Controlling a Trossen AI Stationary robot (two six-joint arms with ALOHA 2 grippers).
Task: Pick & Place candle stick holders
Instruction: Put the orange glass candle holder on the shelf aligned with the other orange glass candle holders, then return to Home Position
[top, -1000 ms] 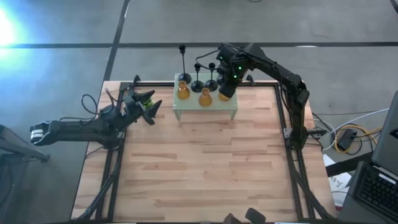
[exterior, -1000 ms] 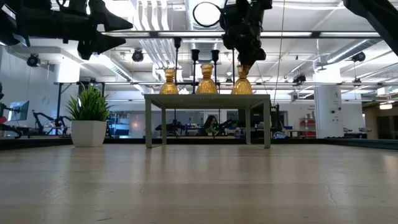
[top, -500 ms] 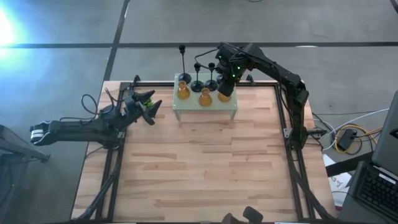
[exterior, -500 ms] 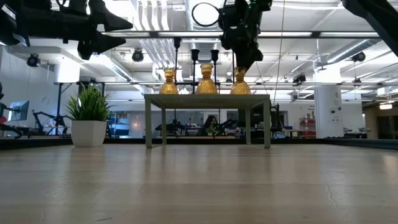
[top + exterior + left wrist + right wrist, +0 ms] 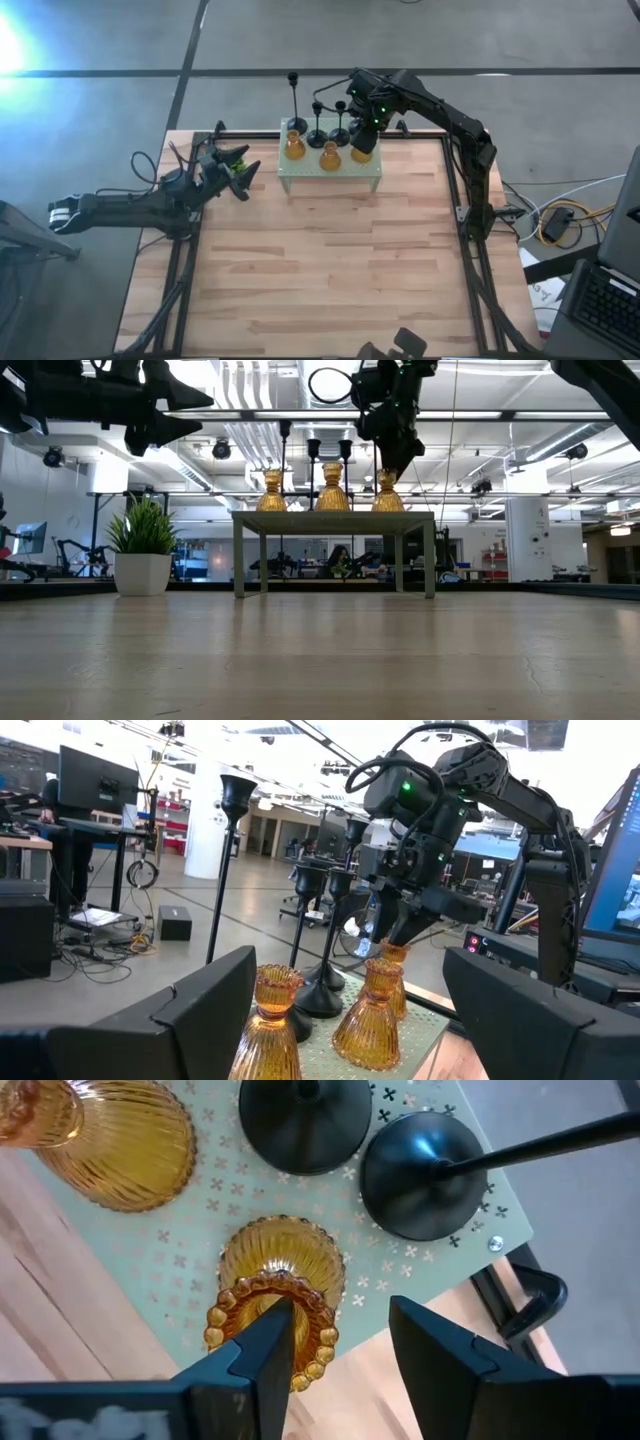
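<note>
Starting from your left arm: its left gripper hangs in the air off the left end of the pale green perforated metal stand, just above the small green potted plant in a white pot. Its two dark fingers are spread wide and carry nothing; that arm is waiting.

Moving right along the stand, the first ribbed amber glass bulb-shaped holder sits at the end nearest that idle gripper, and the second ribbed amber glass holder sits in the middle. Behind them, on the side away from you, stand the black round-based holders with thin stems, one stem much taller than the rest; all look upright.

At the right end is your working tool. The right gripper is directly above the third ribbed amber glass holder, fingers parted with a moderate gap. One finger overlaps the beaded rim, the other stands off to the side. It grips nothing, and that holder rests on the stand's surface.

By the look of it, every holder in view sits on the stand, so the placing seems close to done. Whether a fourth black one is there, you cannot tell from these views.
</note>
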